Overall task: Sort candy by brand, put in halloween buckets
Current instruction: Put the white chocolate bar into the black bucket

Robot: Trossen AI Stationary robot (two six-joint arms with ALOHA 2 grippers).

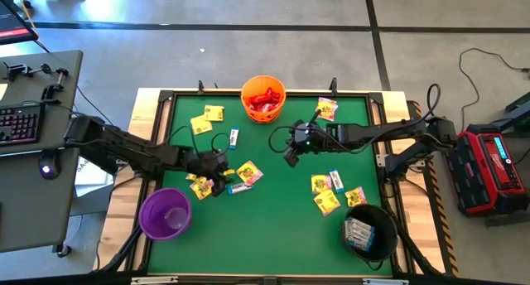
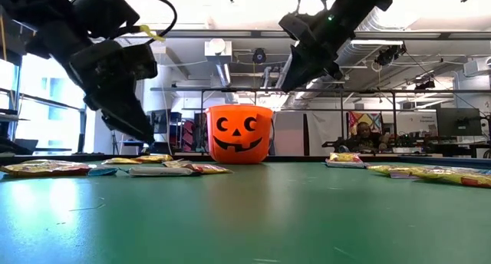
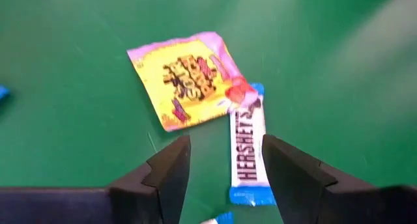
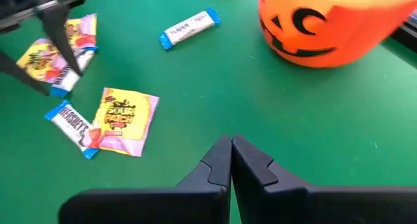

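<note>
My left gripper [image 3: 226,162] is open and hovers low over a white-blue Hershey's bar [image 3: 249,149], its fingers standing either side of the bar's near end. A yellow Sour Patch packet [image 3: 186,77] overlaps the bar's far end. In the high view this gripper [image 1: 222,176] is left of the table's middle, among yellow packets [image 1: 250,172]. My right gripper [image 4: 231,160] is shut and empty, raised near the middle [image 1: 290,154]. The orange bucket [image 1: 263,99] holds red candy. The purple bucket [image 1: 166,212] and the black bucket [image 1: 370,229] stand near the front corners.
More yellow packets [image 1: 326,202] and a white-blue bar [image 1: 336,180] lie right of centre, others near the far edge [image 1: 214,113], [image 1: 327,108]. The black bucket holds white-blue bars [image 1: 360,233]. Bare green table [image 1: 281,227] lies between the front buckets. A desk with a keyboard [image 1: 21,123] stands to the left.
</note>
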